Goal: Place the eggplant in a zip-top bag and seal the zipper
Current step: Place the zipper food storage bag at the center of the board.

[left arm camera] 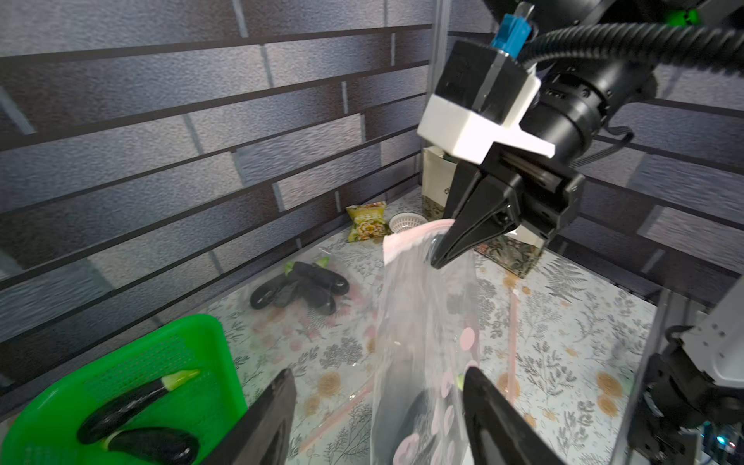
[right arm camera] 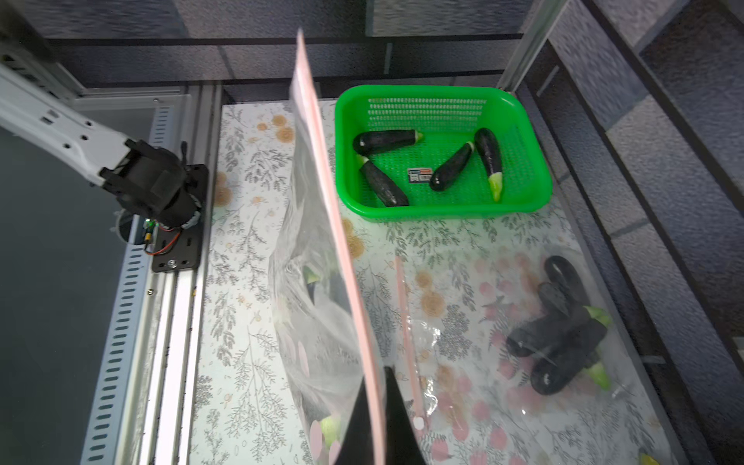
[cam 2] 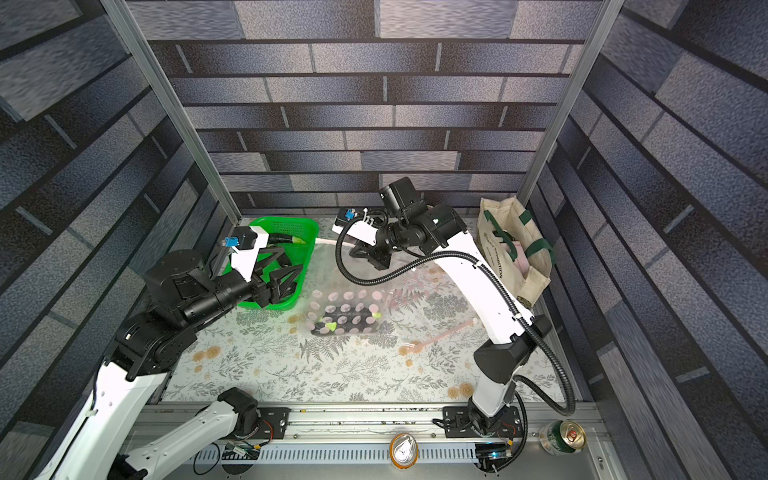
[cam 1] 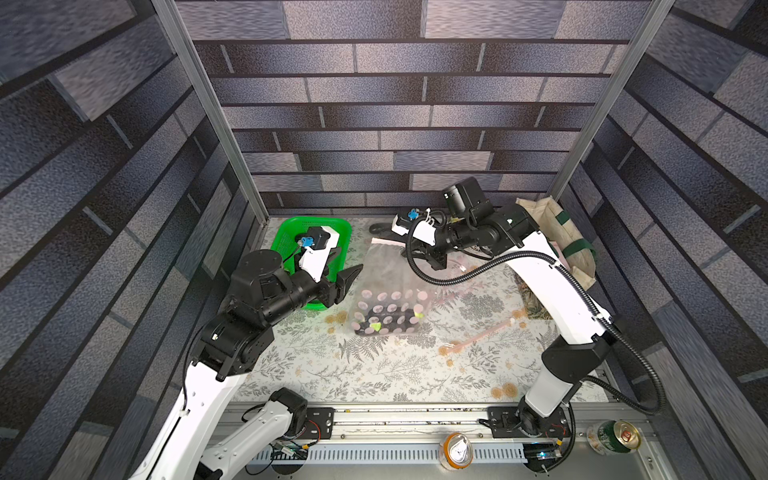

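Eggplant (cam 1: 386, 322) inside the zip-top bag (cam 1: 390, 278), dark with pale green stems, down at the bag's lower end, centre of both top views. Bag held up by its pink zipper strip (right arm camera: 328, 177), clear sides hanging toward the floral cloth (cam 1: 374, 374); zipper pressed closed or not, impossible to tell. Right gripper (left arm camera: 441, 257) clamped on that strip, right of centre in the left wrist view. Left gripper (left arm camera: 378, 374) spread wide, grasping nothing, just left of the bag in both top views. Green basket (right arm camera: 443, 209) upper right in the right wrist view, four loose eggplants (right arm camera: 386, 141) in it. Second clear bag (right arm camera: 503, 402) flat on the cloth, lower right there, packed eggplants (right arm camera: 563, 342) inside. Tote bag (cam 1: 557, 232) at the cloth's right edge.
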